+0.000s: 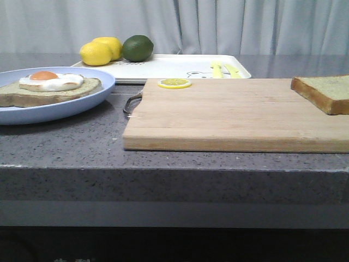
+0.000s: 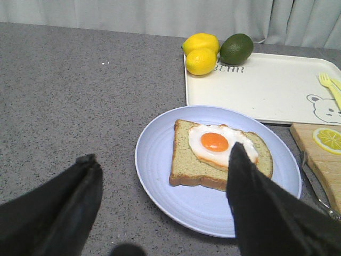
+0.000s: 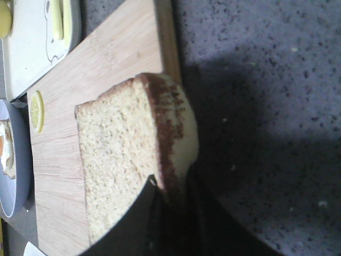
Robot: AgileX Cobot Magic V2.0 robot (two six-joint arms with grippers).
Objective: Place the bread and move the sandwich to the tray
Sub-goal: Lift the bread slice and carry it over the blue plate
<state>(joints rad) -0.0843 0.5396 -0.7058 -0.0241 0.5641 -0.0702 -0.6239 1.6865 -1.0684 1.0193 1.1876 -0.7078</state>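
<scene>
The bread (image 3: pixel 122 149), a thick brown-crusted slice, is at the right end of the wooden cutting board (image 1: pixel 234 114) and shows at the right edge of the front view (image 1: pixel 324 93). My right gripper (image 3: pixel 170 186) is shut on its crust edge. The sandwich (image 1: pixel 52 87) is one bread slice with a fried egg on top, lying on the pale blue plate (image 1: pixel 65 106) at the left. My left gripper (image 2: pixel 162 154) is open and empty held up short of the plate, away from the sandwich (image 2: pixel 213 154). The white tray (image 1: pixel 174 65) lies behind the board.
Two lemons (image 1: pixel 101 50) and a lime (image 1: pixel 137 48) sit at the tray's left end. A thin lemon slice (image 1: pixel 174 83) lies on the board's far left corner. The board's metal handle (image 1: pixel 132 102) points toward the plate. The grey counter edge runs along the front.
</scene>
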